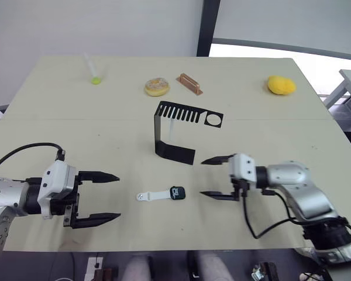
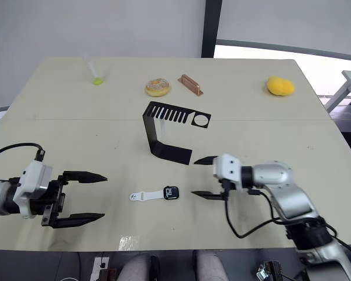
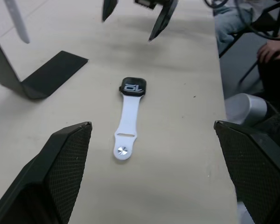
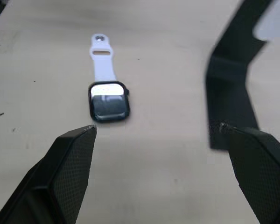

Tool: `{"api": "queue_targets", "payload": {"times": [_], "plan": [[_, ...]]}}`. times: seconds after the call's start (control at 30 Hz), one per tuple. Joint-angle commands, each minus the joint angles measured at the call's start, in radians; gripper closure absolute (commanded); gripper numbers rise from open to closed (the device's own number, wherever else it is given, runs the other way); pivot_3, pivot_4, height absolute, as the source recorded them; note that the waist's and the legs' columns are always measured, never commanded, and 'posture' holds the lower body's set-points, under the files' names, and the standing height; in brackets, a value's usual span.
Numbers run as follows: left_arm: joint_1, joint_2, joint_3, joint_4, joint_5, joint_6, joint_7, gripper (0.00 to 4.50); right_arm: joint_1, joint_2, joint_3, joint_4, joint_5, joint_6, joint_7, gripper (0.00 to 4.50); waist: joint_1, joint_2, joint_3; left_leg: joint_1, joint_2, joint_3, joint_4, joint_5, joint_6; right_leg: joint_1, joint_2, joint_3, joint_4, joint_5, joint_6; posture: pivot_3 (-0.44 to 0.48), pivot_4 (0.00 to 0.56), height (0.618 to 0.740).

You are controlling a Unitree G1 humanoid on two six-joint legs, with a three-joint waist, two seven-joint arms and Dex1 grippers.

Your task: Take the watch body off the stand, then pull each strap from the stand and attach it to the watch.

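Your small black square watch body (image 1: 177, 192), one slim white strap (image 1: 153, 196) attached, lies flat near the tabletop's front edge, between your wide-open, empty left gripper (image 1: 99, 198) and right gripper (image 1: 213, 177); the black sheet-metal stand (image 1: 176, 130) sits behind.

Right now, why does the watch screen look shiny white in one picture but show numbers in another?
In the right wrist view the watch body catches glare, so its screen looks pale and blank, and the stand beside it is blurred. In the left wrist view there is no glare, so white digits show, and the strap looks sharp.
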Motion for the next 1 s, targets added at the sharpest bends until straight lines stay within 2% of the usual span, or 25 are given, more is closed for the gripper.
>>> {"api": "queue_targets", "payload": {"times": [0.03,0.17,0.3,0.37,0.47,0.67,0.7,0.77,0.83,1.0], "plan": [[0.038,-0.027,0.066,0.032,0.024,-0.034,0.041,0.0,0.065,-0.031,-0.15,0.019,0.052,-0.096,-0.002,0.02,-0.004,0.0,0.0,0.001,0.0,0.0,0.0,0.0,0.0,0.0,0.0,0.0,0.0,0.0,0.0,0.0,0.15,0.74],[0.091,-0.114,0.146,0.127,0.058,-0.085,0.137,0.0,0.17,-0.082,-0.402,0.206,0.09,-0.114,-0.079,0.02,-0.003,0.002,0.0,0.001,0.0,0.001,-0.001,0.0,0.0,0.0,0.001,0.002,0.0,0.0,0.0,0.0,0.15,0.74],[0.114,-0.127,0.18,0.174,0.056,-0.102,0.146,0.0,0.182,-0.101,-0.479,0.342,0.092,-0.144,-0.076,0.02,-0.004,0.0,0.0,0.002,0.0,0.001,0.0,0.0,0.0,0.001,0.001,0.002,0.0,0.0,0.0,0.0,0.15,0.74],[0.104,-0.135,0.179,0.187,0.062,-0.12,0.16,0.0,0.177,-0.102,-0.481,0.389,0.075,-0.174,-0.071,0.02,-0.005,0.001,0.0,0.004,0.0,0.001,0.0,0.0,0.0,0.004,0.001,0.002,0.0,0.0,0.0,0.0,0.15,0.74],[0.087,-0.147,0.167,0.211,0.072,-0.158,0.171,0.0,0.154,-0.076,-0.459,0.397,0.086,-0.185,-0.068,0.02,-0.006,0.001,0.0,0.017,0.0,0.003,-0.008,0.0,0.0,0.015,0.001,0.003,-0.006,0.0,0.0,0.0,0.15,0.74],[0.051,-0.19,0.135,0.218,0.055,-0.166,0.208,0.0,0.099,0.034,-0.342,0.23,0.131,-0.032,-0.111,0.02,-0.01,0.002,0.0,0.016,0.001,0.003,-0.009,0.0,-0.001,0.014,0.002,0.003,-0.004,0.0,0.0,0.0,0.15,0.74],[0.049,-0.214,0.113,0.185,0.057,-0.168,0.231,0.0,0.061,0.077,-0.29,0.195,0.133,0.018,-0.137,0.02,-0.01,0.002,0.0,0.016,0.001,0.003,-0.009,0.0,-0.001,0.014,0.002,0.003,-0.004,0.0,0.0,0.0,0.15,0.74],[0.043,-0.269,0.069,0.104,0.058,-0.162,0.296,0.0,-0.023,0.166,-0.194,0.159,0.104,0.072,-0.195,0.55,-0.014,0.002,0.0,0.016,0.001,0.003,-0.008,0.0,-0.002,0.014,0.001,0.003,-0.003,0.0,0.0,0.0,0.15,0.74],[0.034,-0.317,0.035,0.038,0.065,-0.145,0.37,0.0,-0.077,0.218,-0.14,0.164,0.07,0.088,-0.223,1.37,-0.014,0.002,0.0,0.016,0.001,0.003,-0.007,0.0,-0.002,0.013,0.001,0.003,-0.002,0.0,0.0,0.0,0.15,0.74],[0.043,-0.422,-0.112,-0.128,0.12,-0.098,0.53,0.0,-0.182,0.335,-0.028,0.27,-0.013,0.08,-0.279,3.98,-0.002,0.001,0.0,0.015,0.001,0.001,-0.007,0.001,-0.004,0.012,0.0,0.001,-0.001,0.0,0.0,0.0,0.15,0.74]]}}
